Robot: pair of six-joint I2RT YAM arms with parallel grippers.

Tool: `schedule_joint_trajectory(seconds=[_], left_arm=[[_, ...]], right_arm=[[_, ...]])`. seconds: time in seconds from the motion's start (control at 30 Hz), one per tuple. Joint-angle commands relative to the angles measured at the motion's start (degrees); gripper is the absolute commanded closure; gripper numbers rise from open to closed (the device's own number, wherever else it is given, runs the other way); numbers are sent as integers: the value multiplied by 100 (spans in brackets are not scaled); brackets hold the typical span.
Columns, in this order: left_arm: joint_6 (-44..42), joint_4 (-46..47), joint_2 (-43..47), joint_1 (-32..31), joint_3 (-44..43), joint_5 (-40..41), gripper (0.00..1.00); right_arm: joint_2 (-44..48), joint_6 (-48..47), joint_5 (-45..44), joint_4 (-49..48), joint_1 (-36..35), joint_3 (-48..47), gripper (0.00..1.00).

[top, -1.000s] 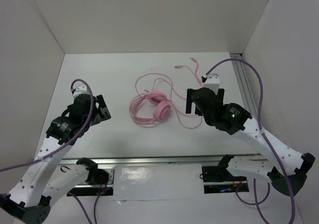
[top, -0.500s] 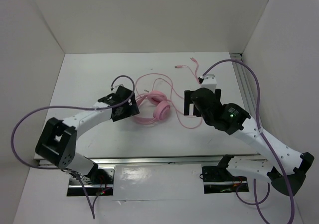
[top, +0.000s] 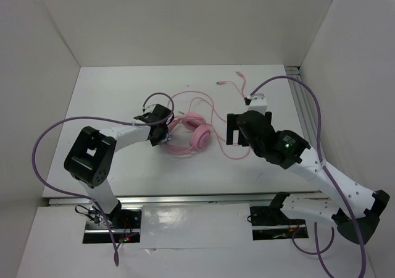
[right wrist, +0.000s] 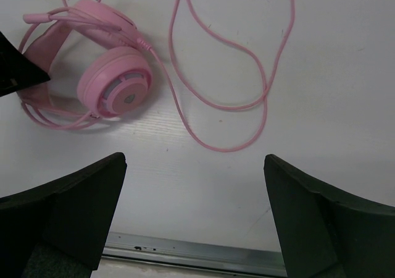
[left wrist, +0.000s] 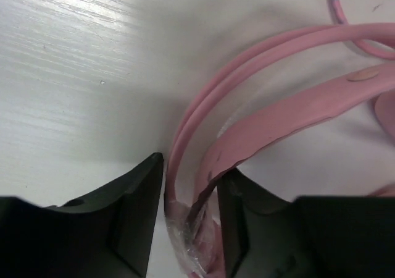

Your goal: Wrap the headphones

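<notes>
The pink headphones lie at the table's middle, ear cups close together and the thin headband curving left. Their long pink cord loops to the right, and its plugs lie further back. My left gripper is at the headband's left end. In the left wrist view the headband runs between the two fingers of the left gripper, which are still closing around it. My right gripper hovers open to the right of the ear cups, above the cord, with nothing between its fingers.
A metal rail runs along the table's near edge and another rail along the right side. White walls enclose the table on the left, back and right. A purple robot cable arches over the left wrist.
My left arm swung in from the left to the headband, and its jaws narrowed around the band. The right gripper shifted slightly left and stays open.
</notes>
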State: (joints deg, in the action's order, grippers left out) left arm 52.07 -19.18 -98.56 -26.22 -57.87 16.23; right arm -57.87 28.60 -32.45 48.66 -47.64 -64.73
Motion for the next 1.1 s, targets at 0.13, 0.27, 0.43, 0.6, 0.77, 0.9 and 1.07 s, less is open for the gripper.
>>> schedule_joint_trajectory(seconds=[0.13, 0.27, 0.43, 0.6, 0.77, 0.9, 1.07], left_arm=[[487, -306, -198, -164, 337, 38, 96], [558, -683, -50, -279, 390, 266, 100], [559, -2120, 828, -331, -136, 1082, 100], [182, -3292, 2303, -331, -1180, 2074, 100], [-706, -3944, 2843, 116, -2446, 2218, 100], [-1392, -4400, 2843, 337, -3955, 2218, 100], [-2042, -4919, 2728, 617, -5373, 1454, 100]], right_arm=[[-57, -117, -78, -489, -88, 22, 0], [-119, -170, -78, -717, -88, 22, 0], [-41, -485, 308, -1516, -88, 355, 0], [1019, -1460, 1746, -3770, -88, 1582, 0], [1585, -1673, 2900, -5260, -88, 2490, 0], [1341, -1902, 3438, -6298, -88, 2896, 0], [444, -2323, 3806, -6482, 97, 2326, 3]])
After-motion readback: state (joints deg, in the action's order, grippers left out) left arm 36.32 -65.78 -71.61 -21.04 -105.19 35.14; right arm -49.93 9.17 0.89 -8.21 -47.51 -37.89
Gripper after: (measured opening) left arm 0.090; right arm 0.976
